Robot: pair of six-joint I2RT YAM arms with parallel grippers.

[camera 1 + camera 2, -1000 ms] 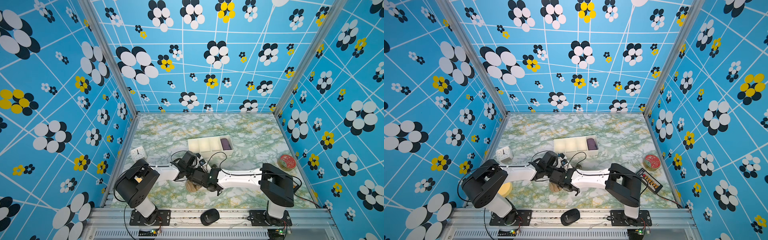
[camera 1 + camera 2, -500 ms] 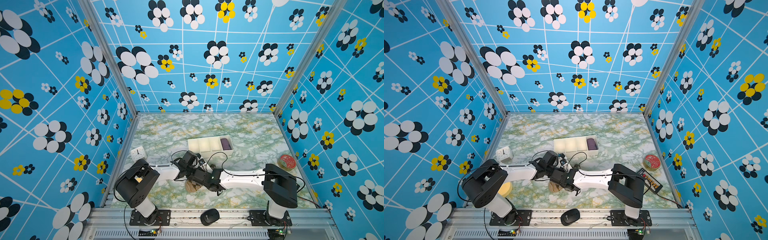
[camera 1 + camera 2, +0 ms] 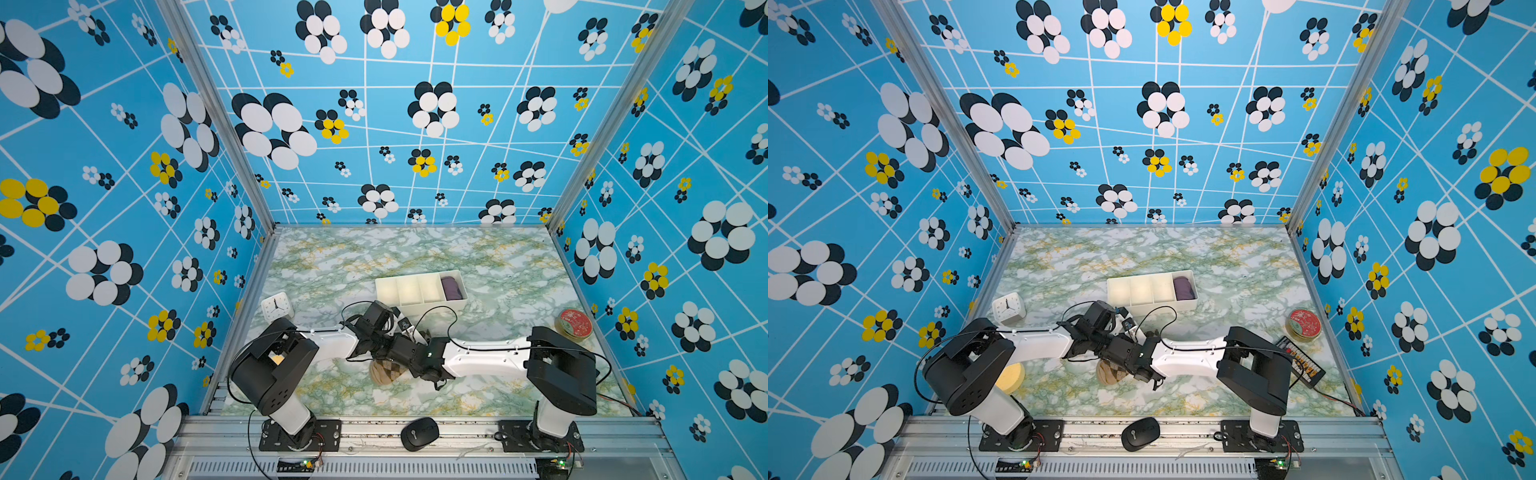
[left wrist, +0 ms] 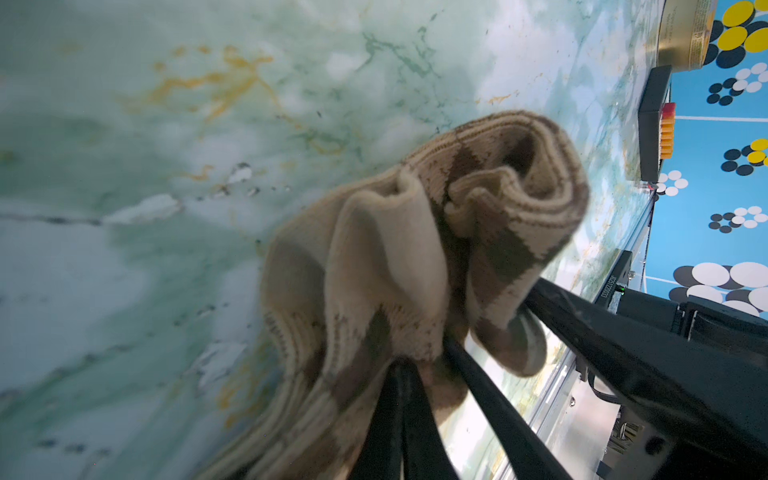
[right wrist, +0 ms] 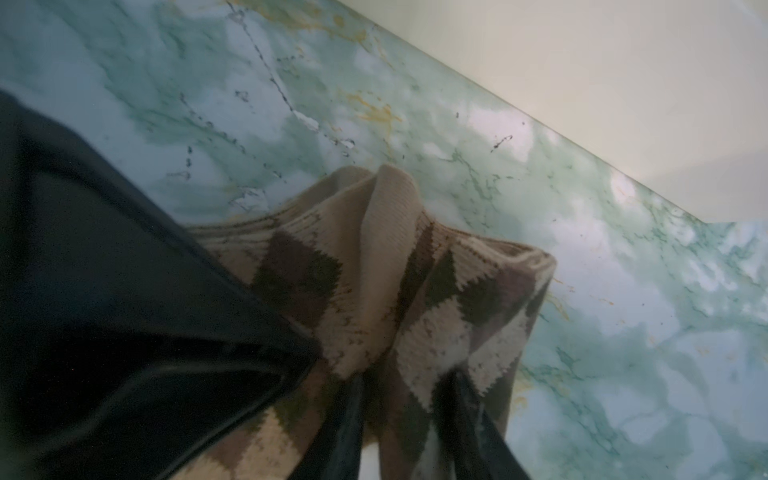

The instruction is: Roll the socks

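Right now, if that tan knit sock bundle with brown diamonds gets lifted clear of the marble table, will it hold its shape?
Probably not: the tan argyle knit sock bundle sags in soft folds, so it is likely floppy. Its coiled end sits loose and looks apt to unroll. Being ribbed knit, it probably grips rather than slips.

Place: a robot lab cell (a built test booth, nothing homely about it).
Walls: 3 printed panels (image 3: 374, 137), blue with white, black and yellow flowers, set in bare aluminium posts (image 3: 216, 112).
Bench: a top covered in marble-look film (image 3: 498, 266), ending at an aluminium rail (image 3: 374, 428).
Machines: 2 white-and-black arms (image 3: 486, 357) bolted by black plates (image 3: 328, 432) to that rail, cables (image 3: 436, 309) looping loose.
Electronics: small boards (image 3: 305, 462) with green lights below the rail; a computer mouse (image 3: 419, 433) lies on it.
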